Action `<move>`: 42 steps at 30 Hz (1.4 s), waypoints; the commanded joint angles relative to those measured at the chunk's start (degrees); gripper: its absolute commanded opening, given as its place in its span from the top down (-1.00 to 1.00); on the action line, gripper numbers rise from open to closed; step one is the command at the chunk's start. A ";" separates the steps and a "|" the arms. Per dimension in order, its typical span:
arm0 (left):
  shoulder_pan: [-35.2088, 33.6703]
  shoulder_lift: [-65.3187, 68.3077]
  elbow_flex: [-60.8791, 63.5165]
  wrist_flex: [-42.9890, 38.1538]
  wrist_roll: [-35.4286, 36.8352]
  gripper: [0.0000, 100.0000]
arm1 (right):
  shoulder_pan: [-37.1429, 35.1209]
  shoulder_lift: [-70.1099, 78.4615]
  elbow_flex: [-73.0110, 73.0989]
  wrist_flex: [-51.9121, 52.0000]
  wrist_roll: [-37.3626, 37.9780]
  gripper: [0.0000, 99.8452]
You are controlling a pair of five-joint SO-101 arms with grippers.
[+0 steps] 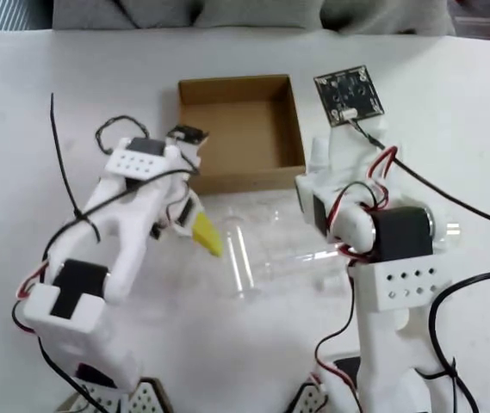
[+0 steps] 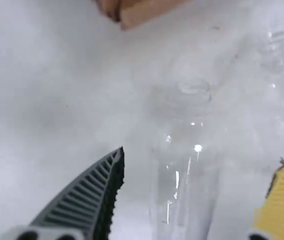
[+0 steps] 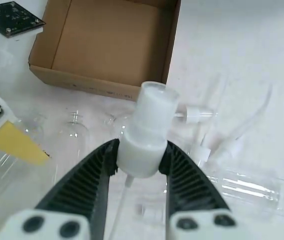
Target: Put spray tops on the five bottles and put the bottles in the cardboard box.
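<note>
**Right gripper and spray top.** The right gripper [image 3: 141,150] is clamping a white spray top [image 3: 150,112] between its two black fingers [image 3: 89,185]. The fingers are standing apart only by the width of the top and are pressing on opposite sides of its collar. The nozzle head is rising above the fingertips, and a thin dip tube is hanging down between them. The held top is hanging over the table [image 3: 241,50], above a scatter of loose spray tops [image 3: 197,115] and other bottles [image 3: 76,132] lying on their sides.

**Left gripper and bottle.** The left gripper [image 2: 200,160] is standing wide open. Its grey ribbed finger [image 2: 99,195] and yellow finger [image 2: 276,205] are straddling a clear bottle [image 2: 184,210] on the table. A gap is showing between the bottle and each finger, so the gripper is holding nothing. The bottle's neck is pointing away from the gripper, toward a corner of the cardboard box [image 1: 195,91].

**Cardboard box.** In the high view the box is sitting open-topped at the far side of the table, between the two arms and just beyond the bottles, with its brown floor showing.
</note>
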 commanded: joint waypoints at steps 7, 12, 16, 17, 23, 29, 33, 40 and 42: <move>0.84 -0.40 -1.49 -1.58 -0.44 0.15 | 0.13 -1.54 -0.44 -1.01 0.79 0.96; 2.77 -0.40 2.29 -6.51 -0.79 0.23 | 0.13 -1.54 -0.44 -1.01 0.79 0.96; 3.47 -0.40 2.81 -7.91 -0.97 0.23 | 0.13 -1.54 -0.44 -1.01 0.79 0.96; 3.56 -0.40 3.08 -8.79 -0.97 0.23 | 0.13 -1.54 -0.44 -1.01 0.79 0.96; 3.12 -0.31 5.63 -11.87 -0.97 0.24 | 0.13 -1.54 -0.44 -1.01 0.79 0.96; 2.33 -0.92 12.92 -21.71 3.16 0.48 | 0.13 -1.54 -0.44 -1.27 0.79 0.96; 1.80 -1.01 13.10 -22.15 3.16 0.79 | 0.13 -1.54 -0.44 -1.27 0.70 0.96; 1.36 -1.01 13.10 -22.24 3.16 0.80 | 0.13 -1.54 -0.44 -1.19 0.79 0.96; 1.10 -1.01 13.10 -22.15 3.16 0.75 | 0.13 -1.54 -0.44 -1.19 0.79 0.96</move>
